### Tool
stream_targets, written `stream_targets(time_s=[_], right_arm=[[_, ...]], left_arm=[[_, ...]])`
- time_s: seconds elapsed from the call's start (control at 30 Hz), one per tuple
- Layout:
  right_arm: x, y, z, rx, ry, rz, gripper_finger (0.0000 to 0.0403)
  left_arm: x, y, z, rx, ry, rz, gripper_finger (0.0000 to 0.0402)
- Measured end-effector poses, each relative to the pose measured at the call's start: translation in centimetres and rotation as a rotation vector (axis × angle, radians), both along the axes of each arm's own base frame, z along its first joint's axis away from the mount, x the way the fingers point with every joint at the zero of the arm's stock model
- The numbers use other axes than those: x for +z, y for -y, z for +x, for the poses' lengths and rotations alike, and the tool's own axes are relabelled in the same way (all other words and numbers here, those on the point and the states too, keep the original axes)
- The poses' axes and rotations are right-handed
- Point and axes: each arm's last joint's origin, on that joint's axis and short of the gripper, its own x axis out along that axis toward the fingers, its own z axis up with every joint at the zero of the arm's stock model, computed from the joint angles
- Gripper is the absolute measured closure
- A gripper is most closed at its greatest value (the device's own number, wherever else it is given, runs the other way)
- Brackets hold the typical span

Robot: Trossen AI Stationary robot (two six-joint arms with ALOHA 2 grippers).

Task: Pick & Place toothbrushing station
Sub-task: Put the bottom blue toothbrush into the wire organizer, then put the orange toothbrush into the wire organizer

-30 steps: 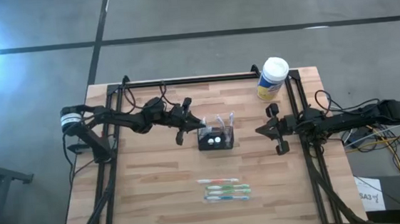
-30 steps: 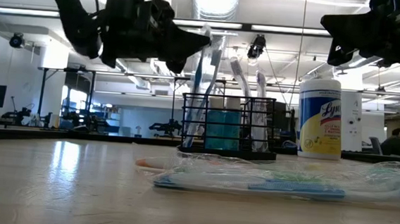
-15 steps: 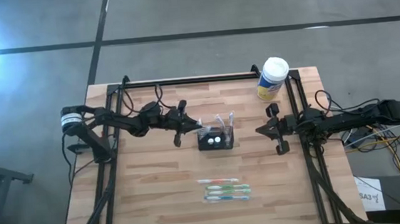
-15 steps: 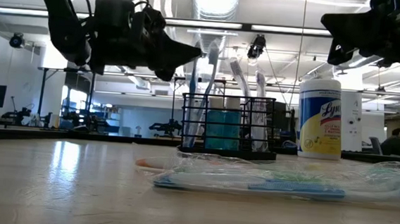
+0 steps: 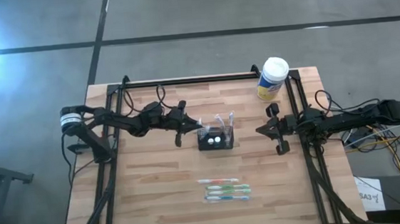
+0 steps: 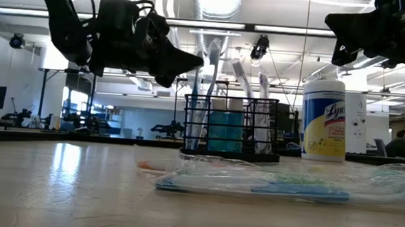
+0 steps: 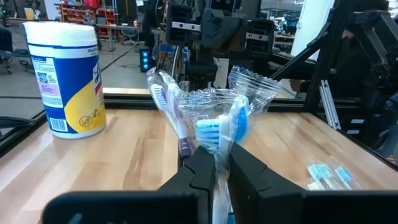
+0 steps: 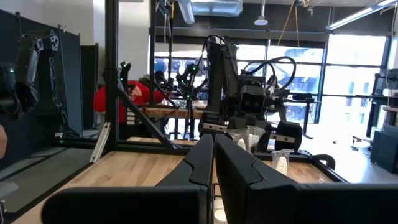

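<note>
The toothbrushing station, a small black mesh caddy (image 5: 215,139), stands mid-table with several wrapped toothbrushes upright in it (image 6: 230,126). My left gripper (image 5: 190,127) is level at the caddy's left side, at the height of the brush heads (image 6: 199,58). It is closed to a narrow gap on a blue-headed toothbrush in clear wrap (image 7: 221,127). My right gripper (image 5: 259,130) is shut and empty, raised to the right of the caddy (image 8: 213,146). My left gripper pinches the wrapped blue-headed toothbrush just below its head (image 7: 222,155) between its two fingers. The fingers come level from the table's left and lie across the brush. The brush stands nearly upright with its lower end in the caddy, and the wrap bunches above the fingers.
A yellow wipes canister with a white lid (image 5: 272,78) stands at the far right corner (image 6: 323,118). Several packaged toothbrushes (image 5: 226,188) lie flat near the front edge (image 6: 276,183). Black frame rails run along the far, left and right edges.
My left gripper has drawn back a little toward the table's left edge and gone slightly lower, from over the caddy's left rim to just beside it. The top of the blue toothbrush has shifted left with it.
</note>
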Motion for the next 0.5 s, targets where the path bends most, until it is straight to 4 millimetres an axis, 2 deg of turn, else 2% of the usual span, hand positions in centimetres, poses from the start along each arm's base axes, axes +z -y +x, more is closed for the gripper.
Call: stream_targets(time_s=[0.2, 0.5], right_arm=[[-0.01, 0.00, 0.00, 0.000, -0.001, 0.000, 0.0390], [-0.02, 0.00, 0.01, 0.000, -0.002, 0.000, 0.0390]], left_arm=[[-0.19, -0.09, 0.08, 0.012, -0.029, -0.057, 0.0319], [0.29, 0.07, 0.22, -0.053, -0.005, -0.055, 0.0181]])
